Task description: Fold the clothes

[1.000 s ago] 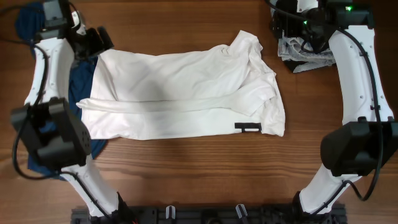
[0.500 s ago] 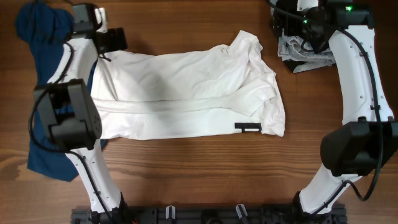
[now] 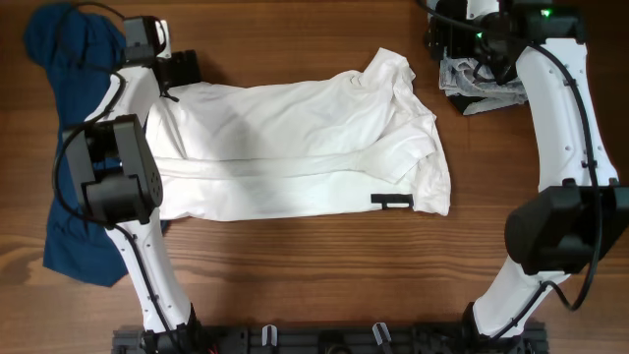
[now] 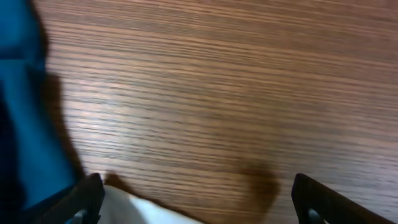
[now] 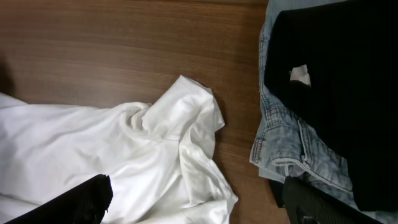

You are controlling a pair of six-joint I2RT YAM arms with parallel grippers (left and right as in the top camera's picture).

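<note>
A white shirt (image 3: 295, 147) lies spread across the middle of the table, partly folded lengthwise, with a black tag (image 3: 391, 202) near its right front. Its collar end shows in the right wrist view (image 5: 180, 124). My left gripper (image 3: 179, 69) is open at the shirt's far left corner; a white corner (image 4: 143, 208) shows between its fingers (image 4: 196, 202), and I cannot tell whether they touch it. My right gripper (image 3: 454, 39) is open and empty, high at the far right, between the shirt's collar and a pile of clothes (image 5: 323, 93).
A blue garment (image 3: 69, 118) lies along the left edge, partly under the left arm, and shows in the left wrist view (image 4: 25, 112). Light denim jeans (image 3: 482, 84) with a black garment (image 5: 336, 62) on top sit at the far right corner.
My left arm has swung from the left edge in toward the shirt's far left corner. The blue garment now lies more exposed. The right arm and the shirt have not moved.
</note>
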